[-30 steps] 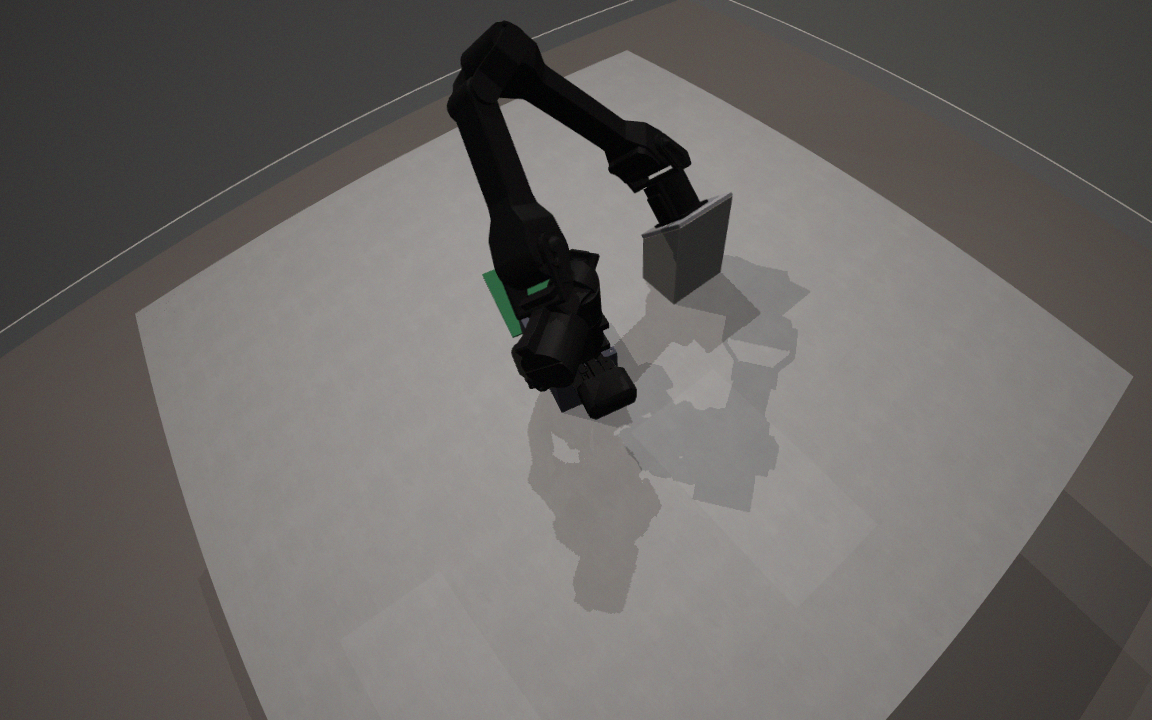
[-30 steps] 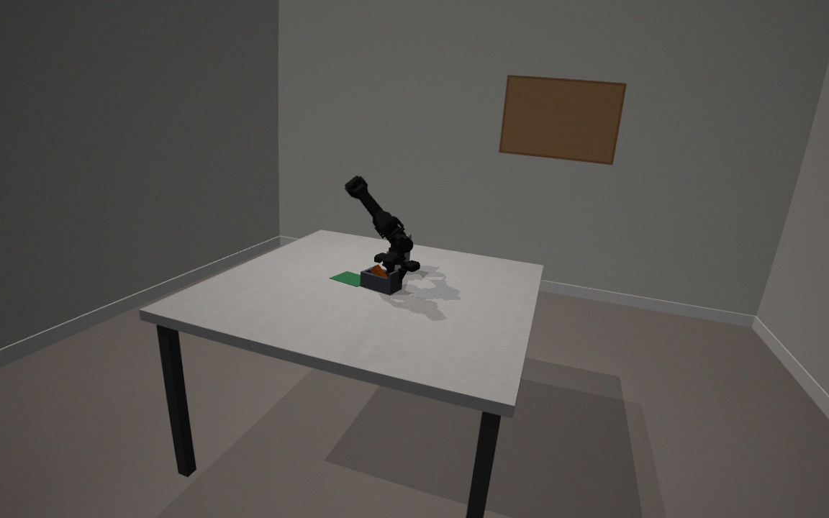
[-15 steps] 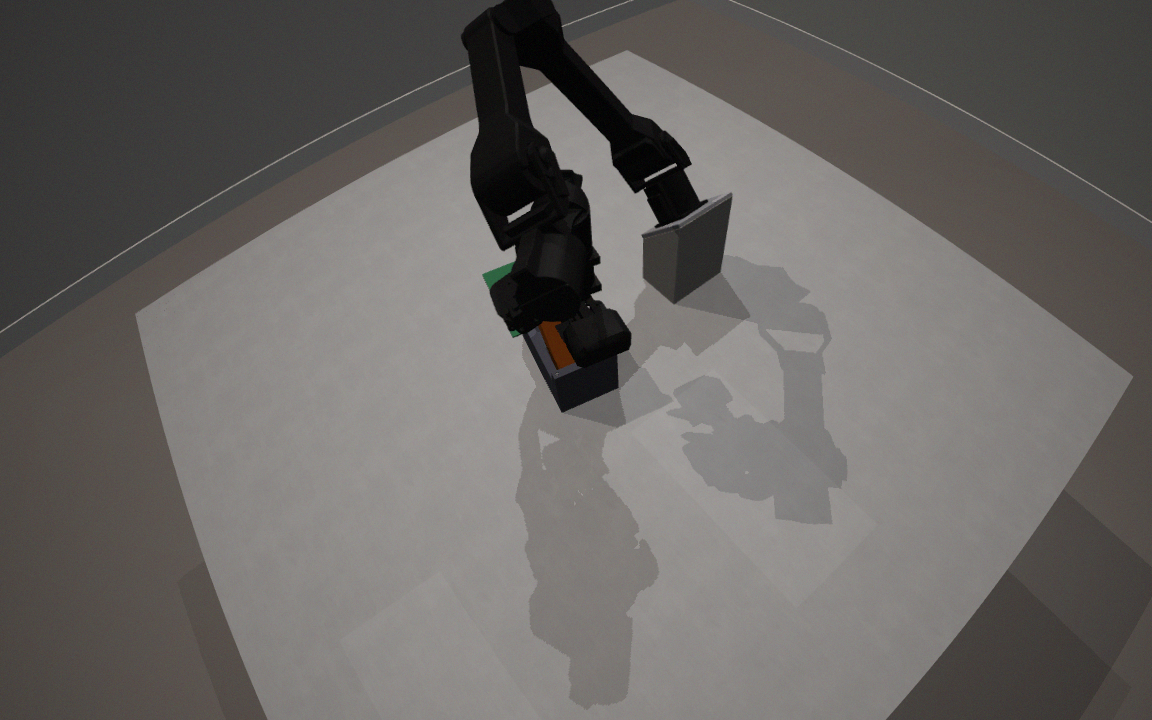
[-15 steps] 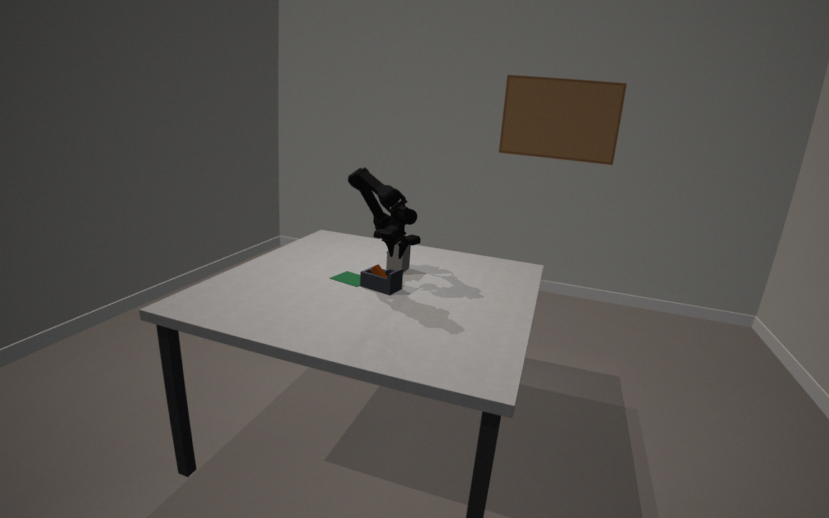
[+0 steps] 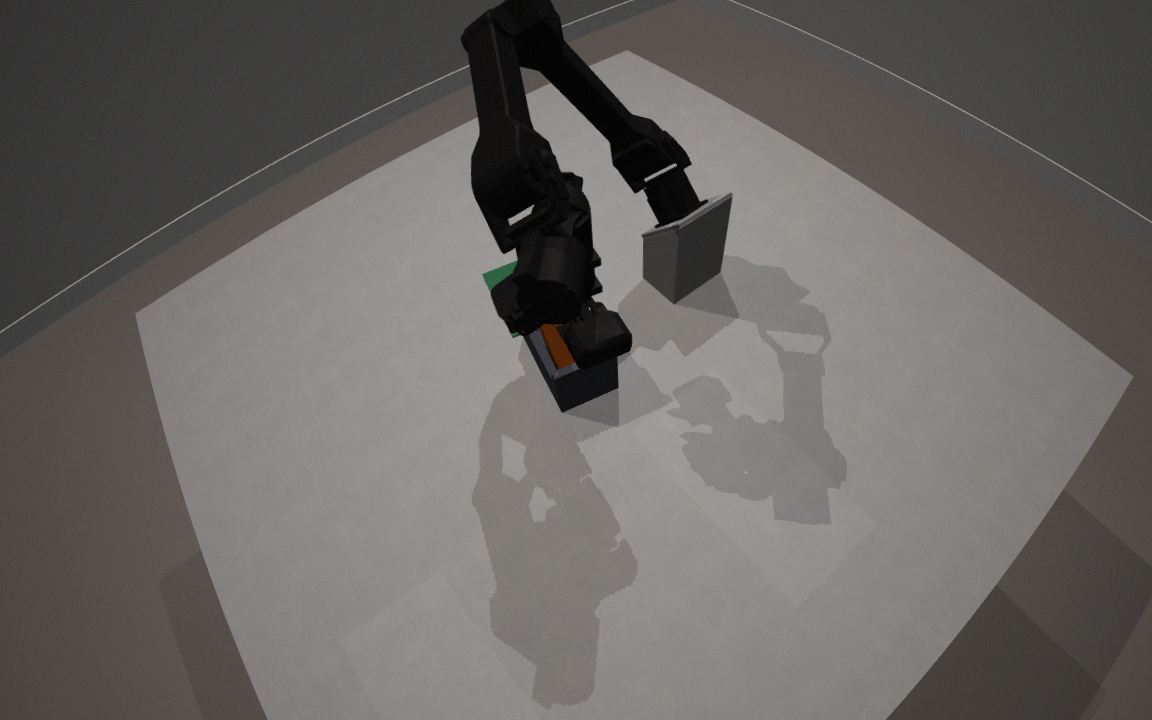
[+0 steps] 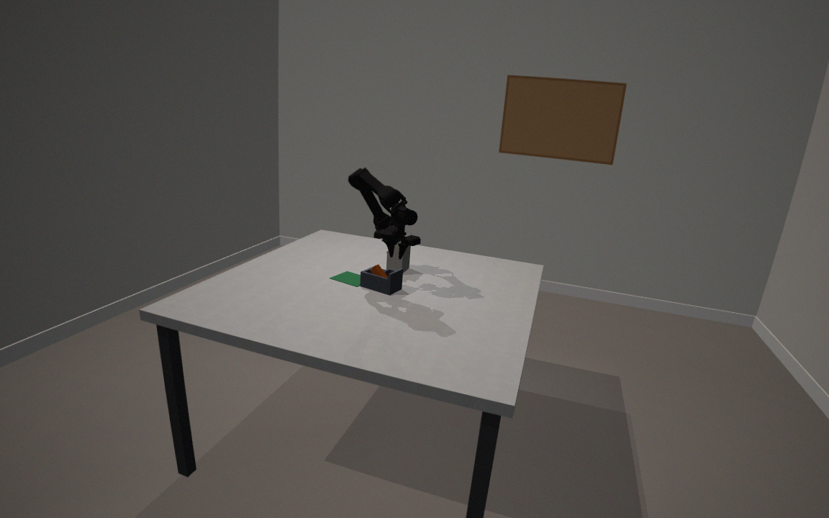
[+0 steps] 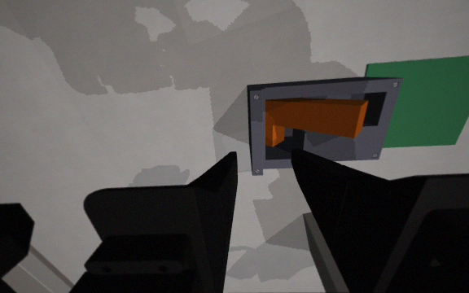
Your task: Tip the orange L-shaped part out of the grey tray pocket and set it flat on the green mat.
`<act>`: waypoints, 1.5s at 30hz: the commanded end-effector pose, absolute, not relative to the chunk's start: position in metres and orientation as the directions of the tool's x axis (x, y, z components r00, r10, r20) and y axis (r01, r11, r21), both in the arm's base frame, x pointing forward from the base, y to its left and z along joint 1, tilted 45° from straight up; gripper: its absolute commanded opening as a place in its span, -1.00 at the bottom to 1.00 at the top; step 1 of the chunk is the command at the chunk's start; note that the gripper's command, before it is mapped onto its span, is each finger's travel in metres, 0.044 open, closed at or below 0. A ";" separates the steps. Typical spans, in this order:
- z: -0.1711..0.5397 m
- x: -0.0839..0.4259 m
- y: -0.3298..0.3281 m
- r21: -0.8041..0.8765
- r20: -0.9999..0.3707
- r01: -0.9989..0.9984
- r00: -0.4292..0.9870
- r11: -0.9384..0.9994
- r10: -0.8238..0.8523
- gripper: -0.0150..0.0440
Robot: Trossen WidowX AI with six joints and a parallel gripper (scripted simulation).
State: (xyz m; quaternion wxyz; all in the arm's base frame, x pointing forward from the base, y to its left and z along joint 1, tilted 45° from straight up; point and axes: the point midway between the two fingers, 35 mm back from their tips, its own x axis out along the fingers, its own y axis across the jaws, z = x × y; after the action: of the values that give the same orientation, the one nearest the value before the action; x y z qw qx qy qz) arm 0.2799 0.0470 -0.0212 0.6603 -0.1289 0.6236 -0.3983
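From the top view there is one orange part (image 5: 554, 348), one grey tray (image 5: 582, 383), one green mat (image 5: 499, 276) and one tool (image 5: 600, 335). The part sits tilted in the tray's pocket, near the middle of the bench (image 5: 311, 429), with the tool's dark body above and just to the side of it. The arm rises from its grey base block (image 5: 686, 248), folds at a high elbow and comes down steeply over the tray, hiding most of the mat

The exterior view shows the tray (image 6: 381, 280) near the middle of the bench (image 6: 288, 309), the mat (image 6: 344, 278) lying flat beside it. One end of the part (image 6: 377, 270) sticks up above the tray rim; the tool (image 6: 396, 250) hangs above and apart from it

In the wrist view the tool (image 7: 264, 156) has its fingers partly spread with nothing between them. Beyond their tips lies the part (image 7: 316, 115), its long end tipped up out of the tray (image 7: 255, 134), the mat (image 7: 430, 102) touching the tray's far side
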 end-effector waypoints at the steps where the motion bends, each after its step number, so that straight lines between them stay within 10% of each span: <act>1: -0.021 0.280 0.047 -0.668 -0.720 0.361 -0.095 0.651 -0.687 0.12; 11: -0.018 0.279 0.044 -0.682 -0.720 0.278 -0.096 0.676 -0.687 0.39; 28: 0.030 0.260 -0.005 -0.211 -0.712 -0.902 -0.122 0.377 -0.692 0.46; 45: 0.009 0.255 -0.029 -0.172 -0.711 -0.924 -0.123 0.341 -0.693 0.46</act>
State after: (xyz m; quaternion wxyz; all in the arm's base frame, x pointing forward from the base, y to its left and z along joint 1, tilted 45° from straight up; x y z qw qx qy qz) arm 0.2585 -0.0237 0.0139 0.3718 -0.5488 0.7323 0.1562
